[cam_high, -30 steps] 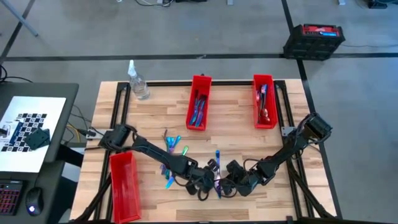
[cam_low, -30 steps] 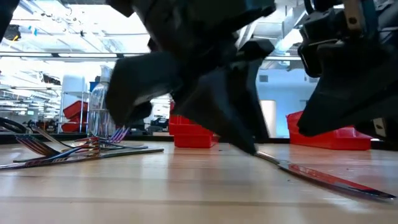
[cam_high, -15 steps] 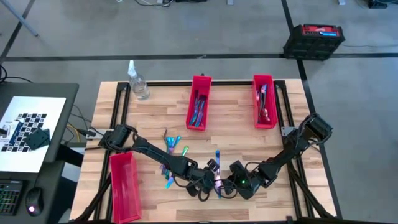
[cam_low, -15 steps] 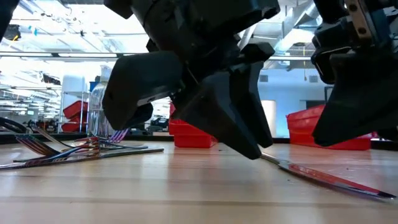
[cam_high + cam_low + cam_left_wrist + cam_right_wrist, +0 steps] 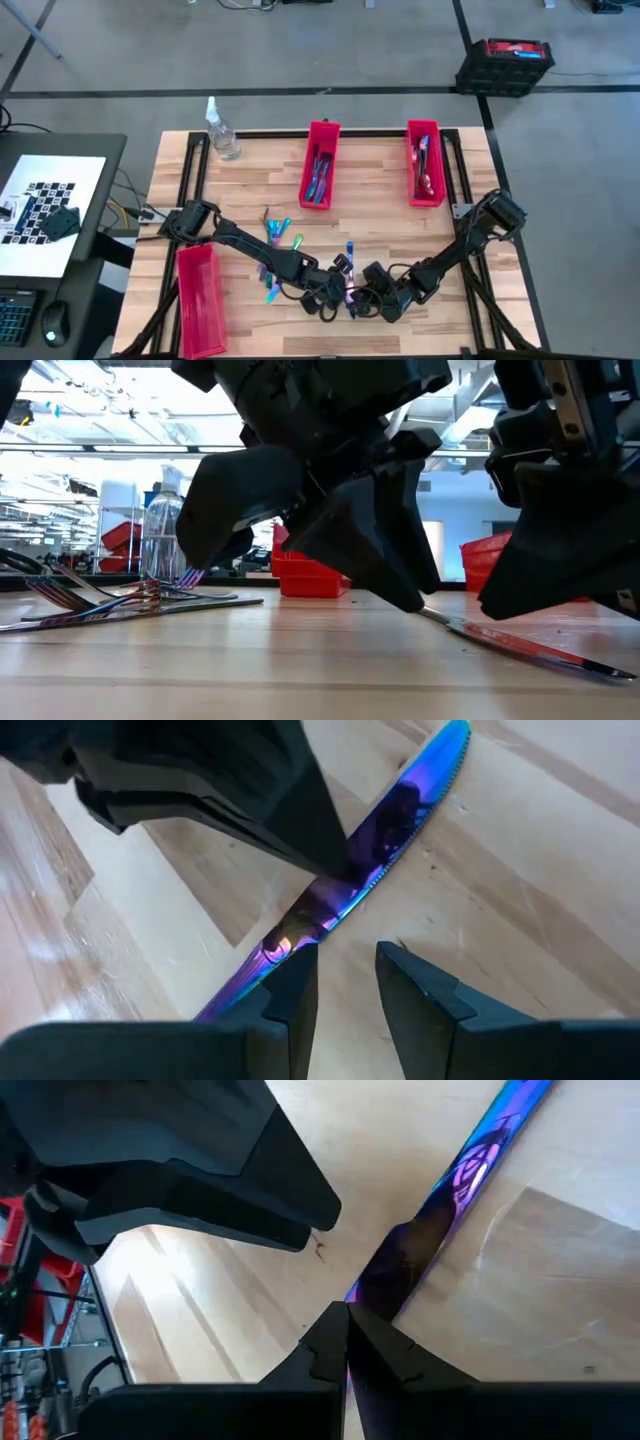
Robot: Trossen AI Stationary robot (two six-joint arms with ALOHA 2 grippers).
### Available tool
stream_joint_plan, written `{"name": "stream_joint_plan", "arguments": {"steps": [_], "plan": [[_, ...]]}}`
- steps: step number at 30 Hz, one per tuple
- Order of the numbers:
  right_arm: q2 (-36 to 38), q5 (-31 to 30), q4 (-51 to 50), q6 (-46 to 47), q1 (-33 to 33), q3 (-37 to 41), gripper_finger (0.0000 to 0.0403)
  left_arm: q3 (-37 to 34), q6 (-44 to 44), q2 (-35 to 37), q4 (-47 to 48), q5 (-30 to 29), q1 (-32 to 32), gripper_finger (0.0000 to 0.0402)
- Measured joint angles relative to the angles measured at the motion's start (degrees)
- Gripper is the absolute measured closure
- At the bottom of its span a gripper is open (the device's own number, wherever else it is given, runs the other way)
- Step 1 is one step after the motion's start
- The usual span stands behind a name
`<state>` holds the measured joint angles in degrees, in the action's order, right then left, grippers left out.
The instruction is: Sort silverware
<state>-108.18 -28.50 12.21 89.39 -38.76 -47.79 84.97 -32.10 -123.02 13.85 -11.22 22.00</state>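
An iridescent blue-purple knife [image 5: 350, 270] lies flat on the wooden table near its front edge. Both grippers are down at it. My left gripper [image 5: 338, 292] comes from the table's left, and its fingers [image 5: 345, 975] are a narrow gap apart. One finger is over the knife and the other stands beside it on the wood. My right gripper [image 5: 373, 298] comes from the right, and its fingers [image 5: 346, 1330] are shut tip to tip at the knife's middle. A loose pile of silverware [image 5: 275, 250] lies to the left on the table top. My left gripper has one fingertip [image 5: 296, 970] on the knife's handle part [image 5: 270, 945], slanting down from the table's left. The other finger stands on bare wood beside it. The knife lies flat on the table. My right gripper sets its shut fingertips [image 5: 335, 1330] against the knife's middle [image 5: 390, 1280]. They slant down from the table's right and lie across the knife. The left wrist view shows its tip on the blade [image 5: 350, 870].
Two red bins [image 5: 310, 165] [image 5: 411, 160] holding sorted pieces stand at the far side. A third red bin [image 5: 200, 295] sits at the near left. A spray bottle [image 5: 222, 135] stands at the far left corner. Bare wood lies between the knife and the far bins.
My right gripper drew slightly toward the table's right edge, then came back toward the knife and a little lower. The knife and my left gripper have stayed where they were.
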Motion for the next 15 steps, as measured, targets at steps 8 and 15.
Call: {"name": "stream_joint_plan", "arguments": {"steps": [8,15], "plan": [[0.0,0.6,-1.9,-0.7,1.0,0.0,0.0403,0.0,-1.7,0.0,-0.3,0.0,0.0,0.0308],[0.0,0.4,-5.8,-1.5,1.7,0.1,0.0403,0.0,-1.7,0.0,-0.8,0.0,0.0,0.0308]]}}
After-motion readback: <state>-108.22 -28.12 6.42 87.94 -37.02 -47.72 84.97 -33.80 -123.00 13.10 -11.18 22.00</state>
